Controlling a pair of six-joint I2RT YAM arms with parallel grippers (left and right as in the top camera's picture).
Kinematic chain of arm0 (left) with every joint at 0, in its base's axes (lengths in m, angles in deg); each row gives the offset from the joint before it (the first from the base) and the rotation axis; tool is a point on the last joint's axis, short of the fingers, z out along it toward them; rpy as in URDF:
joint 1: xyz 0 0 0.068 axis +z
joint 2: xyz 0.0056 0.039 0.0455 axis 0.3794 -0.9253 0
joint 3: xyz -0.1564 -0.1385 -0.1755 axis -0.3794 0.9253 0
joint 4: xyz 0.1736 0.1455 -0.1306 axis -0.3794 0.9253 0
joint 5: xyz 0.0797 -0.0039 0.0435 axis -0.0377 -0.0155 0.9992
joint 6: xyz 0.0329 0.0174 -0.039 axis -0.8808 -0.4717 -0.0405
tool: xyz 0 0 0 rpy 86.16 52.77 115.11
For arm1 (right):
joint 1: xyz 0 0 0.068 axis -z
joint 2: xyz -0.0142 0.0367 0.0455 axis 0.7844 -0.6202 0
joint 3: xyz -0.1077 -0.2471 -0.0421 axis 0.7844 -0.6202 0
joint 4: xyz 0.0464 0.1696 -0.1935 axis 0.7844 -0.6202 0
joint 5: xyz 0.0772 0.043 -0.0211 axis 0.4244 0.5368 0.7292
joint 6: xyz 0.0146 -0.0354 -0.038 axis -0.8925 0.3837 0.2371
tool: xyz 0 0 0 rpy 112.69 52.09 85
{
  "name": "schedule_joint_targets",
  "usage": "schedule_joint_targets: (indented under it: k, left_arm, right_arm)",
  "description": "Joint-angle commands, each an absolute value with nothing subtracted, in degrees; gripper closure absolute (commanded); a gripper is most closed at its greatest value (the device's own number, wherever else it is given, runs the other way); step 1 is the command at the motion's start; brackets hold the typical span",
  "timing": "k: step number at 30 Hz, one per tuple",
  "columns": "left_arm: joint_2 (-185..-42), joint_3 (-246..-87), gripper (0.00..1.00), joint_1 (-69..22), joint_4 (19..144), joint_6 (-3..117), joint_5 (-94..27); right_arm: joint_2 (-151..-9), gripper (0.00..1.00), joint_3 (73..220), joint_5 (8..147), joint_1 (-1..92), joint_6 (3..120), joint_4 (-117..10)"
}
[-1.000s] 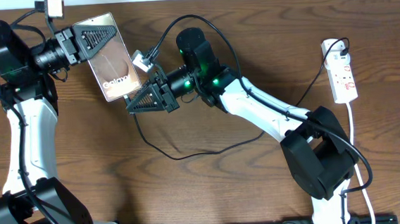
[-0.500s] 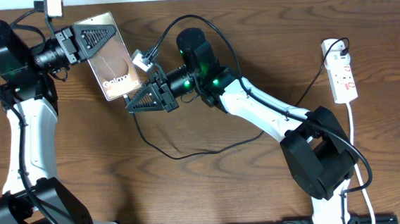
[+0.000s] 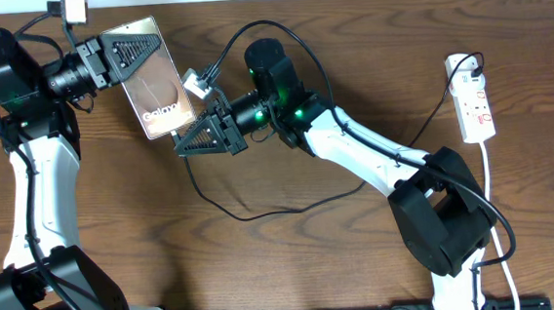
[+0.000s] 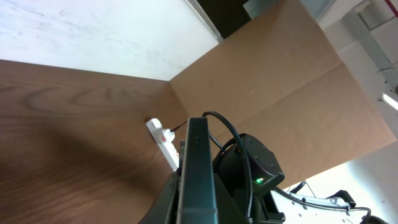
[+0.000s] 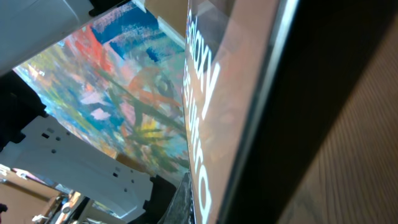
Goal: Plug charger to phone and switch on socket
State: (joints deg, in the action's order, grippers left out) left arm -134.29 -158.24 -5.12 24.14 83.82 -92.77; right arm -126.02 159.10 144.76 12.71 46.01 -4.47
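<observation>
Holds the phone [image 3: 161,100], a flat bronze-brown slab with white lettering, tilted and clamped in the left hand [image 3: 147,49] near the upper-left corner of the wood-grain worktop [image 3: 366,31]. Pinches the charger [image 3: 262,217], a thin black cable, in the closed right hand [image 3: 184,148] just beside the phone's lower edge (plug tip hidden). Leaves bare wood open between the looping cable and the socket [image 3: 473,97], a slim white strip with red markings at the right edge, well apart.

Dark brown wood-grain counter [image 3: 114,205], smooth and satin; flat bronze-brown phone [image 3: 158,85], glossy, reflective; small white power strip [image 3: 475,102], smooth plastic; thin black charger cable [image 3: 262,217], matt.
</observation>
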Motion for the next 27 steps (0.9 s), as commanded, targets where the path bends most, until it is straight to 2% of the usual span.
schedule_joint_targets:
  k: [1,27]
  left_arm:
    - [-134.2,-158.6,0.92,-6.0,24.0,83.0,-95.9]
    - [-134.2,-158.6,0.93,-6.0,24.0,82.6,-95.9]
  right_arm:
    - [-126.4,0.99,160.0,143.4,12.7,45.3,-3.5]
    - [-126.4,0.99,160.0,144.5,13.9,45.3,-3.5]
